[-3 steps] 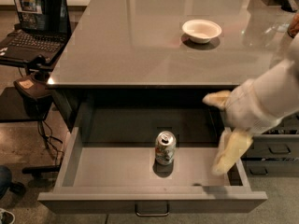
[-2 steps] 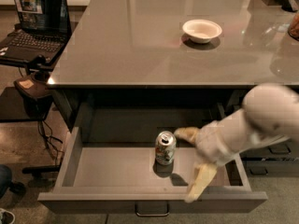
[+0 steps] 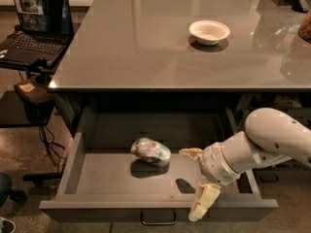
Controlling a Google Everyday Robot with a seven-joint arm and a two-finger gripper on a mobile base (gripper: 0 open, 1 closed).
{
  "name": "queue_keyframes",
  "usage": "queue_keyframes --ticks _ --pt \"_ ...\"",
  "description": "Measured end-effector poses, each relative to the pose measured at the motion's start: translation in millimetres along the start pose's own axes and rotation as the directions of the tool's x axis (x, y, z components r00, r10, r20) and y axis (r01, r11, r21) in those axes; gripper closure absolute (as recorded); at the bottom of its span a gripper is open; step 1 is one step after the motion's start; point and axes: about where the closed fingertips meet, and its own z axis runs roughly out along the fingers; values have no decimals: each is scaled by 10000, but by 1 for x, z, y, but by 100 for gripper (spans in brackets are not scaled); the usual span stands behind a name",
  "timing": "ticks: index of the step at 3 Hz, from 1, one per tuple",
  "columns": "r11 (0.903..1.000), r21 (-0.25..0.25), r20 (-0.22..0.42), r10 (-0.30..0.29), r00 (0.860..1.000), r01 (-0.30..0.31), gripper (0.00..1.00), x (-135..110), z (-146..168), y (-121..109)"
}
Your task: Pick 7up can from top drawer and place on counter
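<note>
The top drawer (image 3: pixel 97 178) stands pulled open under the counter (image 3: pixel 146 38). The 7up can (image 3: pixel 151 151) is tipped over onto its side in the middle of the drawer, no longer upright, with its shadow on the floor just below it. My gripper (image 3: pixel 197 178) is open and empty, to the right of the can and apart from it. One finger (image 3: pixel 191 153) points toward the can. The other finger (image 3: pixel 204 203) hangs over the drawer's front edge.
A white bowl (image 3: pixel 209 31) sits on the counter at the back right. A laptop (image 3: pixel 36 21) stands on a side stand at the left, with cables below it. A dark handle (image 3: pixel 158 221) is on the drawer front. More drawers show at the far right.
The can stood upright before and now lies tipped over, shifted slightly left. My gripper has swung from the drawer's right side toward the can, then lowered over the front edge.
</note>
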Motion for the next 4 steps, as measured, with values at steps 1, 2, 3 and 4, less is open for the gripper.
queue_keyframes --ticks 1,2,3,4 --pt "9964 835 906 94 9958 -170 0 -1 -11 -10" --pt "9777 2078 1946 -101 9808 -311 0 -12 -61 -13" --pt "9459 3180 2973 -351 9542 -642 0 -29 -118 -11" --pt "9371 3390 3230 -334 9458 -827 0 -32 -129 -11"
